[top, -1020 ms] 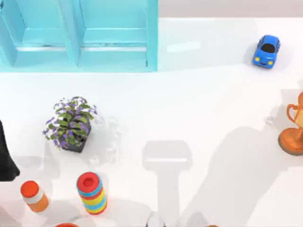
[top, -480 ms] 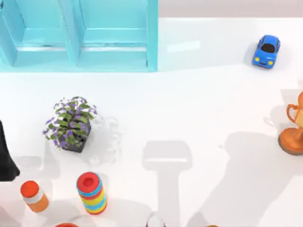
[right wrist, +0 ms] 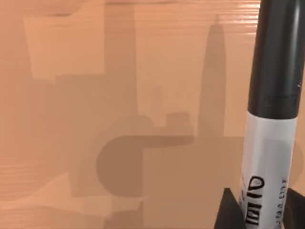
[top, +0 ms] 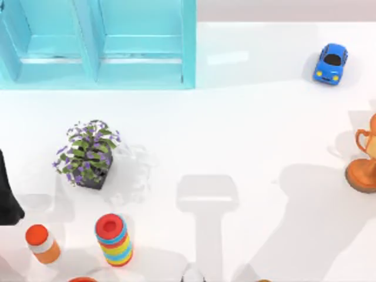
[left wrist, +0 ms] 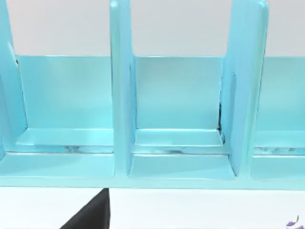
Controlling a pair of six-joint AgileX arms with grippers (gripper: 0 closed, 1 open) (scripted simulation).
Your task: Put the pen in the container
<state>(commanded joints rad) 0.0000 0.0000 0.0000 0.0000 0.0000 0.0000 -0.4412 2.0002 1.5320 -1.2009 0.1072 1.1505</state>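
Observation:
The pen (right wrist: 269, 143) stands upright in the right wrist view, black cap uppermost, with black lettering on its white-grey barrel. My right gripper (right wrist: 262, 212) is shut on the lower barrel, and a dark finger (right wrist: 228, 210) shows on either side of it. Behind the pen is an orange-brown wooden surface. The container (top: 189, 47) is a light blue rack with upright dividers at the table's back left. It is seen close up in the left wrist view, where the container's dividers (left wrist: 121, 119) separate open compartments. My left arm (top: 7, 191) stays at the table's left edge.
A potted plant (top: 88, 154) with purple flowers stands left of centre. Near the front left are a striped ring stack (top: 114, 239) and an orange-capped bottle (top: 42, 243). A blue toy car (top: 330, 63) sits at the back right, and a bronze trophy (top: 364, 161) stands at the right edge.
The broad shadow on the table's right side has shifted and changed outline slightly. The objects on the table and the left arm have not moved.

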